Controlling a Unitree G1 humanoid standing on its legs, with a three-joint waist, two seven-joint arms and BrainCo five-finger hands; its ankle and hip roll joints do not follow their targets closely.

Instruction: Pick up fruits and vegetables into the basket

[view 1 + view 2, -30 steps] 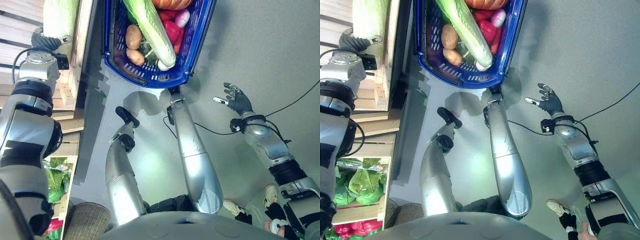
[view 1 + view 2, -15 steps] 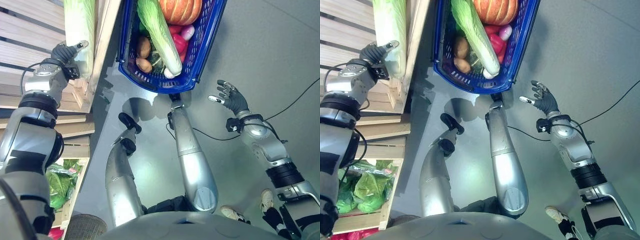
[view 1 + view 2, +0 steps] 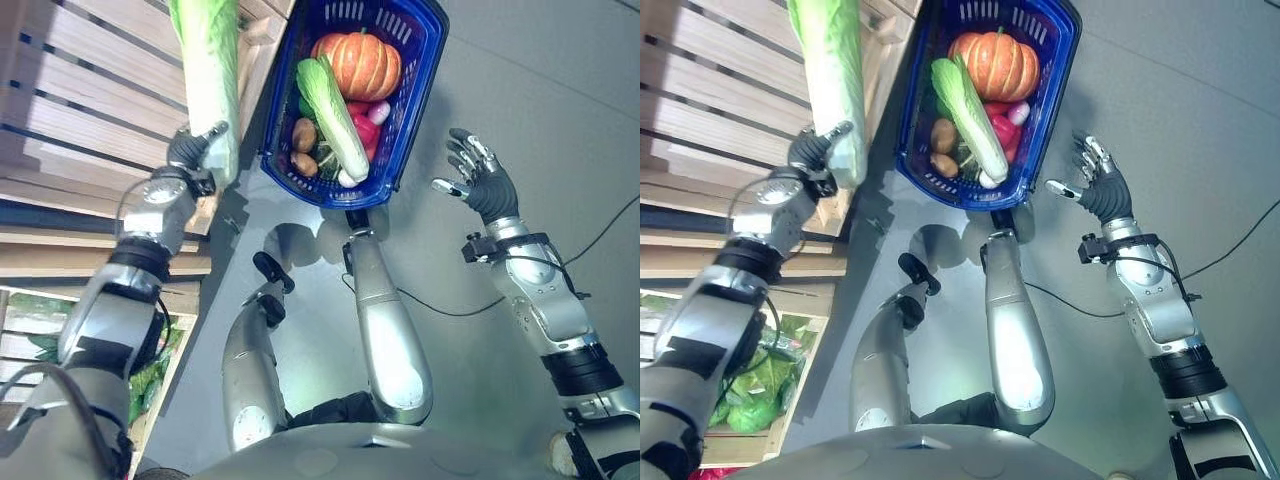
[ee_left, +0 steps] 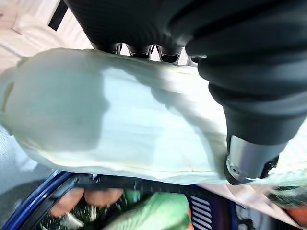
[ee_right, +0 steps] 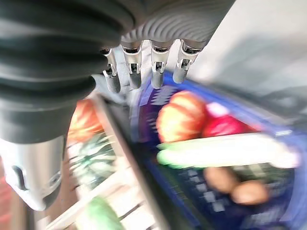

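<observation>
Left wrist view: left hand (image 4: 201, 43) curled round long pale-green napa cabbage (image 3: 205, 75), held over slatted wooden crate shelf (image 3: 90, 110), just beside blue plastic basket (image 3: 420, 60). Inside basket: orange ribbed pumpkin (image 3: 365, 62), second long green-white cabbage (image 3: 335, 120), brown potatoes (image 3: 303, 135), red pepper (image 3: 366, 128). Right hand (image 3: 485, 185) spread, fingers straight, raised beside basket, touching nothing.

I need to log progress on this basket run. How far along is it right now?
Done: the blue basket on the floor already holds a pumpkin, a napa cabbage, potatoes and red produce. In hand: the left hand grips a second napa cabbage by the wooden shelf, not yet over the basket. The right hand hangs open beside the basket. Left: dropping that cabbage in.
</observation>
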